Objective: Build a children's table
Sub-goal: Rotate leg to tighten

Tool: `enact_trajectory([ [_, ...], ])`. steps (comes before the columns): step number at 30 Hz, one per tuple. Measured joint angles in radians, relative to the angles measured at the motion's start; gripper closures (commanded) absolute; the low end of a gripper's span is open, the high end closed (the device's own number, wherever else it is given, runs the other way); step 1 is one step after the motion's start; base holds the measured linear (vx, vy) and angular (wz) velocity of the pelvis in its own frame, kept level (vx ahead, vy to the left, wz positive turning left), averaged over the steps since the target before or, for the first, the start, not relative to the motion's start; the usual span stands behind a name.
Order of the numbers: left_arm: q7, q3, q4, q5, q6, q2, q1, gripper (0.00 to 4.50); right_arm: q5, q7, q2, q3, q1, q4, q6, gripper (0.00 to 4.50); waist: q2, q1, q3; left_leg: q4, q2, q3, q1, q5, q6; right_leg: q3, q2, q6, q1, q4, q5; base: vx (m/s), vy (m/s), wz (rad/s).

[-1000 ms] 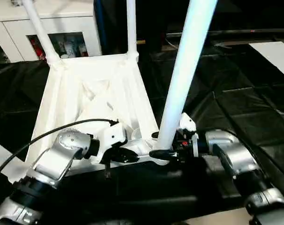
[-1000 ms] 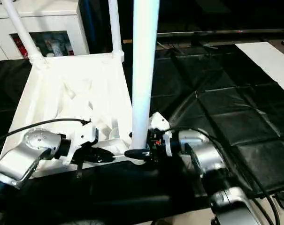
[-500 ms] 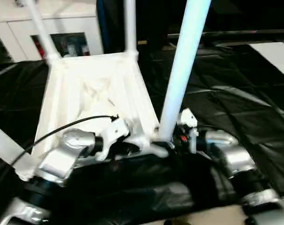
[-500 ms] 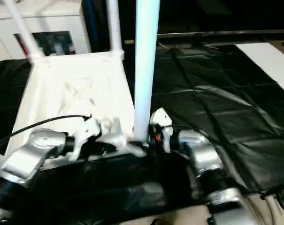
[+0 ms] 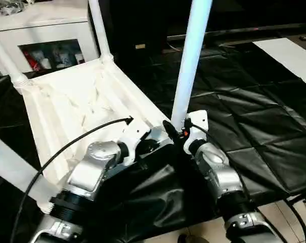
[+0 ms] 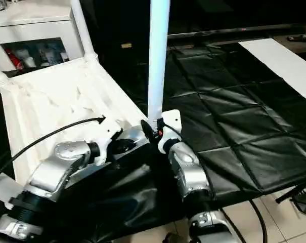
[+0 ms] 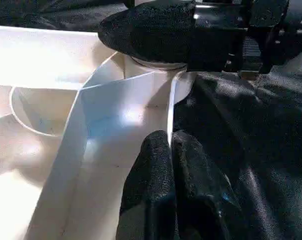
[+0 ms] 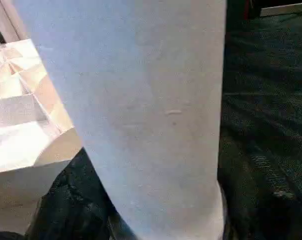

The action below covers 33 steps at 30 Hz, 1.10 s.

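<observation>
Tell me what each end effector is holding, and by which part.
The left end effector pinches the table top's thin edge wall near the corner. The right end effector grips the upright leg at its base, by the corner socket.

Smooth, glossy white plastic table (image 5: 67, 109) and leg (image 5: 189, 61), creased shiny black sheet (image 5: 254, 116), brushed silver metal forearms (image 5: 216, 169), knit-textured black fingers (image 7: 155, 185).

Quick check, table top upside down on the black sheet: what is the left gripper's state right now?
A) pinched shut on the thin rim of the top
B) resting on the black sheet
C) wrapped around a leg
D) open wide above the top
A: in the left wrist view the left gripper has both black fingers closed on the thin rim of the table top, near the corner socket.
</observation>
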Motion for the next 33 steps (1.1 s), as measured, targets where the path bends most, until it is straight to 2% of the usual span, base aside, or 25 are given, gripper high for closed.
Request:
enact_trajectory([
  [5, -0.008, -0.002, 0.01, 0.002, -0.004, 0.002, -0.01, 4.5, -0.003, 0.053, -0.019, 0.001, 0.003, -0.008, 0.003, 1.03, 0.006, 0.0, 0.001, 0.001, -0.002, 0.0, 0.0, 0.0, 0.0, 0.001, -0.001, 0.0, 0.0, -0.002, 0.0, 0.0, 0.0, 0.0],
  [10, -0.144, -0.02, 0.017, -0.02, -0.045, 0.067, -0.018, 4.5, 0.075, 0.359, -0.156, 0.022, 0.019, -0.094, 0.109, 1.03, 0.019, 0.005, -0.002, 0.001, -0.001, 0.0, -0.002, 0.0, 0.0, 0.002, 0.0, -0.003, 0.0, 0.0, 0.01, 0.0, 0.0, 0.0],
  [11, -0.188, -0.027, 0.018, -0.032, -0.053, 0.087, -0.021, 4.5, 0.104, 0.452, -0.208, 0.038, 0.02, -0.117, 0.132, 1.03, 0.023, 0.009, -0.002, 0.002, -0.001, 0.0, -0.004, 0.0, 0.0, 0.002, -0.001, -0.008, -0.001, 0.001, 0.021, 0.0, 0.0, 0.0],
  [14, -0.279, -0.048, 0.017, -0.055, -0.072, 0.135, -0.028, 4.5, 0.136, 0.627, -0.29, 0.065, 0.021, -0.143, 0.154, 1.03, 0.032, 0.03, -0.005, 0.001, 0.004, 0.002, -0.004, 0.0, 0.001, 0.0, 0.001, -0.007, -0.001, 0.006, 0.021, 0.063, -0.026, 0.08],
  [18, -0.405, -0.079, -0.013, -0.077, -0.072, 0.205, -0.028, 4.5, 0.151, 0.813, -0.37, 0.108, 0.019, -0.16, 0.181, 1.03, 0.042, 0.067, -0.011, 0.006, 0.006, 0.0, -0.015, 0.003, 0.006, -0.002, 0.001, -0.006, -0.013, 0.021, 0.007, 0.013, -0.007, 0.01],
  [21, -0.466, -0.096, -0.032, -0.086, -0.072, 0.232, -0.024, 4.5, 0.153, 0.9, -0.4, 0.128, 0.019, -0.164, 0.213, 1.03, 0.042, 0.087, -0.011, 0.01, 0.007, 0.0, -0.019, 0.002, 0.007, -0.002, 0.001, -0.008, -0.017, 0.025, 0.005, 0.0, 0.0, 0.0],
  [22, -0.472, -0.097, -0.032, -0.087, -0.072, 0.234, -0.024, 4.5, 0.153, 0.91, -0.402, 0.131, 0.019, -0.167, 0.217, 1.03, 0.042, 0.088, -0.011, 0.012, 0.007, 0.0, -0.02, 0.002, 0.008, -0.002, 0.0, -0.008, -0.017, 0.026, 0.005, 0.0, 0.0, 0.0],
  [23, -0.477, -0.099, -0.032, -0.087, -0.074, 0.236, -0.023, 4.5, 0.154, 0.924, -0.405, 0.138, 0.019, -0.172, 0.221, 1.28, 0.042, 0.088, -0.011, 0.015, 0.007, -0.001, -0.021, 0.002, 0.007, -0.002, 0.0, -0.008, -0.017, 0.027, 0.005, 0.0, 0.0, 0.0],
  [26, -0.499, -0.111, -0.031, -0.087, -0.09, 0.252, -0.023, 4.5, 0.153, 0.972, -0.427, 0.165, 0.014, -0.175, 0.233, 1.37, 0.042, 0.086, -0.011, 0.024, 0.006, -0.001, -0.022, 0.001, 0.006, 0.0, -0.001, -0.008, -0.017, 0.034, 0.005, 0.0, 0.0, 0.0],
  [27, -0.507, -0.115, -0.028, -0.087, -0.096, 0.257, -0.023, 4.5, 0.149, 0.986, -0.432, 0.177, 0.007, -0.171, 0.234, 1.59, 0.041, 0.085, -0.01, 0.025, 0.006, 0.0, -0.022, -0.002, 0.002, 0.002, -0.001, -0.008, -0.016, 0.035, 0.005, 0.0, 0.0, 0.0],
  [31, -0.515, -0.116, -0.017, -0.087, -0.109, 0.262, -0.023, 4.5, 0.137, 1.006, -0.437, 0.201, -0.019, -0.149, 0.231, 1.74, 0.039, 0.084, -0.009, 0.027, 0.007, 0.001, -0.021, -0.002, 0.001, 0.003, -0.001, -0.008, -0.013, 0.035, 0.005, 0.0, 0.0, 0.0],
  [33, -0.515, -0.116, -0.007, -0.087, -0.115, 0.262, -0.029, 4.5, 0.127, 1.012, -0.434, 0.204, -0.032, -0.134, 0.229, 1.79, 0.033, 0.084, -0.008, 0.027, 0.007, 0.001, -0.021, -0.002, 0.001, 0.003, -0.001, -0.007, -0.013, 0.036, 0.004, 0.0, 0.0, 0.0],
])
